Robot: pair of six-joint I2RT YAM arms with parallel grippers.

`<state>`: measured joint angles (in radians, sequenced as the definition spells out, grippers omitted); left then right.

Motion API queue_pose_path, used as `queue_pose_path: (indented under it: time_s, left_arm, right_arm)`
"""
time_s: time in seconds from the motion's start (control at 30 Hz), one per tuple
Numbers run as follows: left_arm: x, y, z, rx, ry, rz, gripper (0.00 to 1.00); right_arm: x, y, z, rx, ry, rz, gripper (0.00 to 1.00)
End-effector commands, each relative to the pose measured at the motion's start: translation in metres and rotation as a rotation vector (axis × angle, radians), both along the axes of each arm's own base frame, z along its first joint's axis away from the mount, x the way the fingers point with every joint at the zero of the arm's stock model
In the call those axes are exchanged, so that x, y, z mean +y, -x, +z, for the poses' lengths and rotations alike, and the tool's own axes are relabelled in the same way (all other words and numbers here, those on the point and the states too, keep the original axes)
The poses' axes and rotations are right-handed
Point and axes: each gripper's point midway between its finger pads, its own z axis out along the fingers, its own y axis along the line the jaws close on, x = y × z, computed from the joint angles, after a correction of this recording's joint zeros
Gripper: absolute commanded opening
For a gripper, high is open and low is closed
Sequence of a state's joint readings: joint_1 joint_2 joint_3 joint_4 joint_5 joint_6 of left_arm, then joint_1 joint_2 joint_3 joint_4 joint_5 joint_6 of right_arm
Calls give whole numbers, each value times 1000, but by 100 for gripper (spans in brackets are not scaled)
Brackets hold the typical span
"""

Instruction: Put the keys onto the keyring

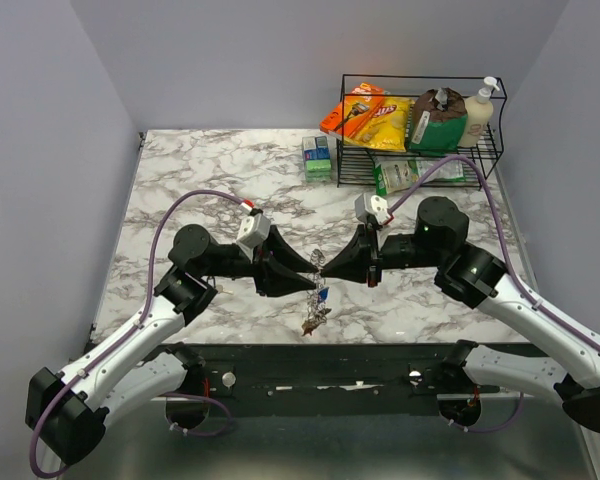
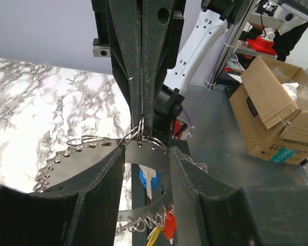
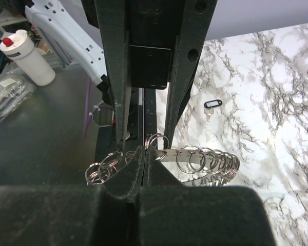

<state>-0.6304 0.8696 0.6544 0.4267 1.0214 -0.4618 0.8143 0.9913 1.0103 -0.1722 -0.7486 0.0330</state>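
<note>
Hanging mid-frame in the top view, the keyring is pinched tight by the right gripper; the left gripper is closing around it, keys strung below.

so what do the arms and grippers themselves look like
Both arms match. The left arm and right arm have white links between chunky black joints, and a purple cable loops along each. The left gripper and right gripper have matte black fingers that taper to narrow tips. A small grey-white camera block sits on each wrist.
</note>
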Motion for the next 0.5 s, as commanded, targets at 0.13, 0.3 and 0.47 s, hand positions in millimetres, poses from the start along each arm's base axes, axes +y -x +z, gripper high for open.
queue_pose_path:
  time_s: [0.13, 0.3, 0.47]
  left_arm:
    - [1, 1, 22, -52, 81, 11, 44]
    - [1, 2, 23, -52, 82, 9, 37]
    - [0, 3, 24, -52, 87, 0, 24]
  right_arm:
    - [-1, 0, 10, -29, -43, -2, 1]
    - [-1, -1, 9, -30, -42, -5, 1]
    - [0, -1, 9, -27, -42, -2, 1]
